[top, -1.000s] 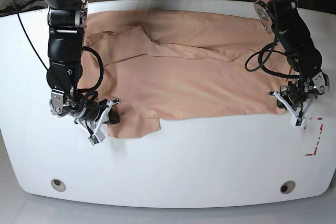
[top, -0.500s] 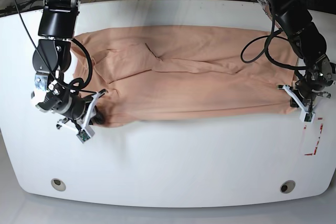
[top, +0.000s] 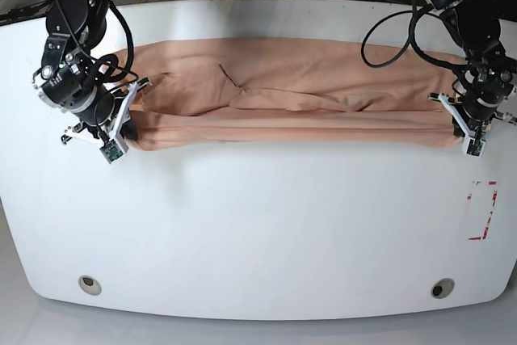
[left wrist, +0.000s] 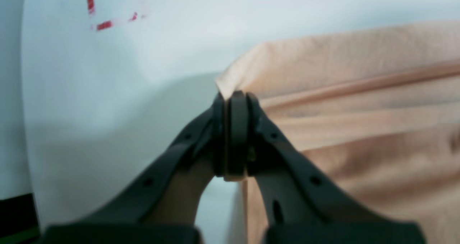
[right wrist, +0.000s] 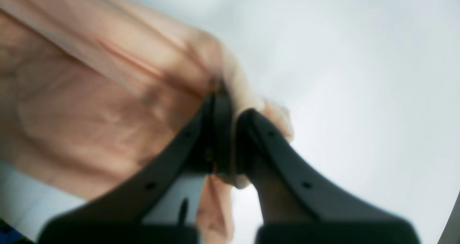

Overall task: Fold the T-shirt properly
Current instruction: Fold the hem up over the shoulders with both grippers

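While stretched taut, the T-shirt [top: 299, 90] runs lengthwise across the desk [top: 258, 224]. Peach, plain, creased. Left fingers [left wrist: 233, 104] and right fingers [right wrist: 222, 100] each pinch an end.

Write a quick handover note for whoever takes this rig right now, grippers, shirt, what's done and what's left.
Left gripper: shut on a corner of the T-shirt, at the base view's right end.
Right gripper: shut on the shirt's other near corner, at that view's left end.
T-shirt: stretched sideways between both grippers as a long band across the far half of the white table.
Done: near edge carried toward the far edge, lengthwise fold looks nearly made.
Left: lay the edge down, release, fold the ends in.
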Robot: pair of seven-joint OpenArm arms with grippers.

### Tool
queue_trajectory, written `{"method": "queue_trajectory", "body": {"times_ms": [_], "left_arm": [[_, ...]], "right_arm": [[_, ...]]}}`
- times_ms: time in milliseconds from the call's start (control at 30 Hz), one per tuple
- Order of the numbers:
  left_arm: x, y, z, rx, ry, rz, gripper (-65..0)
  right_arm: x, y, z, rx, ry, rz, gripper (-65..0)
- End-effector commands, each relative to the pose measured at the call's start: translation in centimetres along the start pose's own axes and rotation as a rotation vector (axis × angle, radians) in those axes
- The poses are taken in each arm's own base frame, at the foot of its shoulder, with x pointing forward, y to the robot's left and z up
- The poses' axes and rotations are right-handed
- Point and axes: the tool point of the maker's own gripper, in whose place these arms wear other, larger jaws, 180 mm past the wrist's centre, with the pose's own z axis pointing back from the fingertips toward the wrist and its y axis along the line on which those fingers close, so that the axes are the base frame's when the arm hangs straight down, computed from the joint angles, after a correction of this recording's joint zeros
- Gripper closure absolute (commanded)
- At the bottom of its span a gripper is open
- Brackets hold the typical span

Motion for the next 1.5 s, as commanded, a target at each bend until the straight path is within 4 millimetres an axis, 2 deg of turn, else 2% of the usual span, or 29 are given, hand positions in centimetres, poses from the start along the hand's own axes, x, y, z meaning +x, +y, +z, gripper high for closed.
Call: {"method": "queue_trajectory", "body": {"times_ms": [0,233,333,433,467,567,633,667,800,900,1033,1100,1233,1333,1400,1467], "left_arm": [[-0.5,1.7,1.4,0.069,0.049,-0.034,0.0],[-5.0,1.0,2.5,0.054,0.182,-0.065,0.0],[-6.5,0.5,2.8,0.04,0.216,-0.073,-1.8],[-7.3,-0.4,2.8,0.015,0.239,-0.089,-13.5],[-7.8,-0.8,2.8,0.003,0.251,-0.099,-20.7],[-8.6,-1.9,2.9,-0.025,0.27,-0.125,-36.0],[-8.0,-1.5,3.1,-0.021,0.263,-0.169,-42.2],[-7.2,-1.6,3.2,-0.02,0.247,-0.194,-42.4],[-4.8,-1.8,4.9,0.007,0.183,-0.267,-41.5],[-2.7,-2.1,6.0,0.013,0.111,-0.283,-41.5],[-2.3,-2.8,6.1,-0.026,0.103,-0.255,-41.5],[-2.0,-2.7,5.9,-0.03,0.114,-0.25,-41.4],[-1.9,-4.1,4.5,-0.063,0.154,-0.251,-41.4],[-3.4,-5.2,3.6,-0.088,0.212,-0.275,-41.4],[-4.0,-5.4,3.3,-0.097,0.236,-0.281,-41.4],[-4.7,-5.4,3.1,-0.105,0.256,-0.277,-41.4]], "right_arm": [[-1.0,-0.7,0.8,-0.035,0.022,-0.009,0.0],[-5.5,1.9,0.8,0.012,0.108,-0.085,-0.3],[-6.9,2.9,0.9,0.032,0.138,-0.104,-4.1],[-8.2,3.7,1.0,0.042,0.168,-0.115,-14.3],[-8.6,3.9,1.1,0.048,0.177,-0.117,-20.9],[-9.3,4.3,1.3,0.058,0.194,-0.117,-36.8],[-9.5,4.1,1.5,0.053,0.198,-0.12,-45.7],[-9.5,3.6,1.9,0.034,0.192,-0.124,-46.8],[-8.7,2.1,3.1,0.011,0.12,-0.196,-45.3],[-7.1,1.7,3.7,0.048,0.024,-0.24,-45.0],[-4.1,2.0,3.8,0.119,-0.1,-0.261,-45.0],[-3.5,2.1,3.8,0.129,-0.121,-0.265,-45.0],[-2.2,3.2,1.8,0.179,-0.115,-0.238,-43.3],[-2.2,4.9,-0.3,0.232,-0.079,-0.231,-34.4],[-3.1,5.1,-1.7,0.231,-0.029,-0.243,-27.4],[-4.4,4.7,-2.7,0.207,0.031,-0.249,-23.6]]}}
